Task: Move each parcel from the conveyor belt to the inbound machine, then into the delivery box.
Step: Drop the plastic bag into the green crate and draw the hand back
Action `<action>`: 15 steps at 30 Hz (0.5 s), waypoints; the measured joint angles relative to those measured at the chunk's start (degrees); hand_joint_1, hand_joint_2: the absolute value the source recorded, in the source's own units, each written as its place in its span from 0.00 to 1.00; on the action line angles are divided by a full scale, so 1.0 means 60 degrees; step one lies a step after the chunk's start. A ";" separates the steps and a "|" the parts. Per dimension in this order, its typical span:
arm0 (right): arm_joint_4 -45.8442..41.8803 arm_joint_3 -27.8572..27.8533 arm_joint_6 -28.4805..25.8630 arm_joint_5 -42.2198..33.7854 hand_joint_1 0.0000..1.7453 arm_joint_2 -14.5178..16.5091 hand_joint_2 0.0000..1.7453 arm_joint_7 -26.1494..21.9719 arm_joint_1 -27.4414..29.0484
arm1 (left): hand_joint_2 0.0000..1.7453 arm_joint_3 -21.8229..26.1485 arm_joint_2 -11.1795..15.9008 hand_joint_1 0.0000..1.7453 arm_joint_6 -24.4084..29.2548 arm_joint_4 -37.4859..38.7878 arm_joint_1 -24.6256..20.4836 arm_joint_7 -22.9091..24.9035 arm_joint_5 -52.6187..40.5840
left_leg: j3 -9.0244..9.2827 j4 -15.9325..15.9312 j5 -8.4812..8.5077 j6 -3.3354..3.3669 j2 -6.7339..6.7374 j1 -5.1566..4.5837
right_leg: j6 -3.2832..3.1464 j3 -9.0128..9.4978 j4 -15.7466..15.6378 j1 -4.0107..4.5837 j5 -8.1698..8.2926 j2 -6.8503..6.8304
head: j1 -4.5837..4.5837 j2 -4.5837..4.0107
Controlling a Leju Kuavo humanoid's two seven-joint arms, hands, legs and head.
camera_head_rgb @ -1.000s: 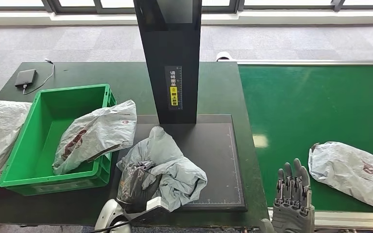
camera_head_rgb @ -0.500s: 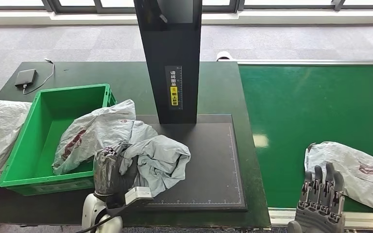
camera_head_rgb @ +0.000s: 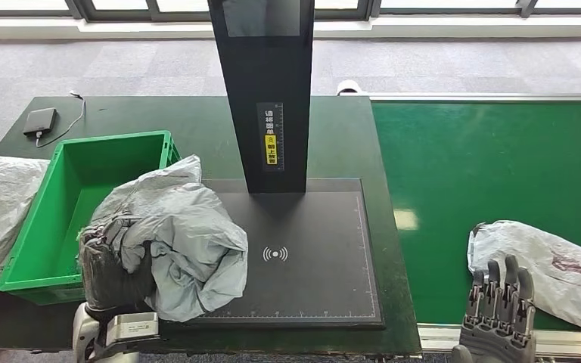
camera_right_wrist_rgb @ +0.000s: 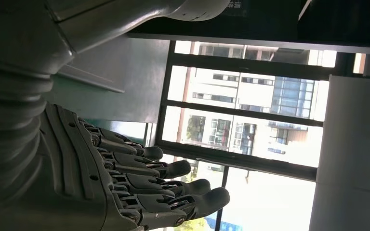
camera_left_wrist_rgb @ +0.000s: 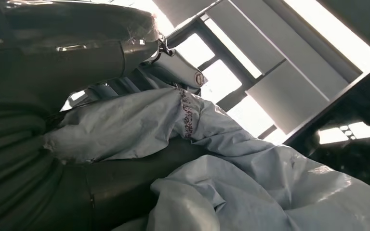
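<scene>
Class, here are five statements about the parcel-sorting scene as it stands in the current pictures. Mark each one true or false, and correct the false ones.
1. The left hand holds a crumpled grey parcel. True.
2. The right hand grips the parcel on the belt. False: it holds nothing, its fingers straight and apart, near that parcel.
3. The green crate stands left of the black scanning pad. True.
4. The conveyor belt is red. False: it is green.
5. A wireless symbol shows on the scanning pad. True.
</scene>
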 joint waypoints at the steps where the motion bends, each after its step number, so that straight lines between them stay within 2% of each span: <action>1: 0.0013 0.0000 0.0027 0.0007 0.00 0.0000 1.00 0.0000 -0.0007 | 1.00 0.0064 0.0069 1.00 -0.0077 -0.0084 -0.0051 0.0009 0.0095 | 0.0001 0.0000 0.0001 -0.0001 0.0000 0.0000 | 0.0000 0.0001 0.0000 0.0000 0.0000 0.0000 | 0.0000 0.0000; 7: 0.0078 0.0000 0.0280 -0.0056 0.00 0.0007 1.00 0.0001 -0.0098 | 1.00 0.0505 0.0370 1.00 -0.0174 -0.0317 -0.0450 0.0373 0.0297 | 0.0001 0.0001 0.0002 -0.0002 -0.0001 0.0000 | 0.0000 -0.0003 0.0001 0.0000 0.0000 0.0000 | 0.0001 0.0000; 10: 0.0166 0.0000 0.0476 -0.0102 0.00 0.0017 1.00 0.0002 -0.0214 | 1.00 0.1189 0.0681 1.00 -0.0264 0.0017 -0.1286 0.1008 0.0412 | 0.0004 0.0000 0.0008 -0.0007 -0.0004 0.0001 | -0.0004 0.0000 0.0002 0.0002 0.0002 -0.0005 | 0.0001 0.0000; 15: 0.0312 0.0000 0.0503 -0.0123 0.00 0.0026 1.00 0.0001 -0.0348 | 1.00 0.2123 0.1129 1.00 -0.0363 0.0897 -0.2511 0.1563 0.0229 | 0.0008 0.0000 0.0027 -0.0014 -0.0007 0.0010 | -0.0014 -0.0002 0.0007 0.0009 0.0012 -0.0007 | -0.0001 0.0001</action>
